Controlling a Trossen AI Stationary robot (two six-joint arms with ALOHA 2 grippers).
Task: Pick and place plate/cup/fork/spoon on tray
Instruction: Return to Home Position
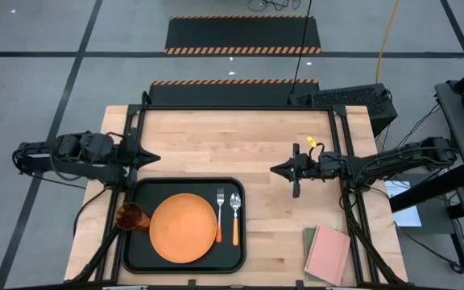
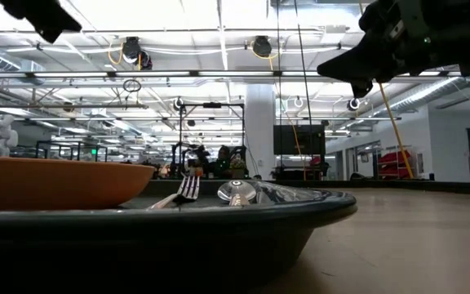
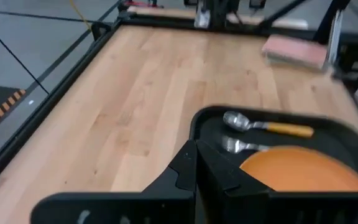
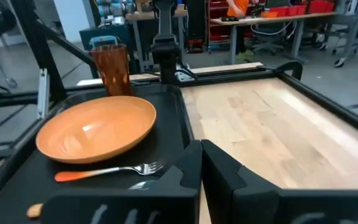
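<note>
The plate point(image 1: 184, 228) lies flat in the middle of the tray point(image 1: 139, 251), taking the widest spot, which leaves the narrow strips on either side for the smaller pieces. The cup point(image 1: 131, 216) stands upright at the tray's left rim, just beside the plate. I cannot tell whether the two touch. On the plate's other side, the fork point(image 1: 219, 216) and the spoon point(image 1: 235, 217) lie side by side, close together but apart. Their metal ends point toward the far rim and their orange handles toward the near one, a tidy parallel setting that keeps them off the plate. All four pieces sit inside the raised rim, so I judge the placing done.

The left gripper point(image 1: 153, 159) hangs just past the tray's far left corner with its fingers pressed together and nothing between them. The right gripper point(image 1: 276, 169) is over the bare counter point(image 1: 216, 137), well apart from the tray. It is likewise closed to a point and empty. Both sit raised above the counter, as the low view shows, which suits parking the arms. I see nothing left for me to carry. A pink notebook point(image 1: 329, 254) lies at the counter's near right corner, out of the way.
</note>
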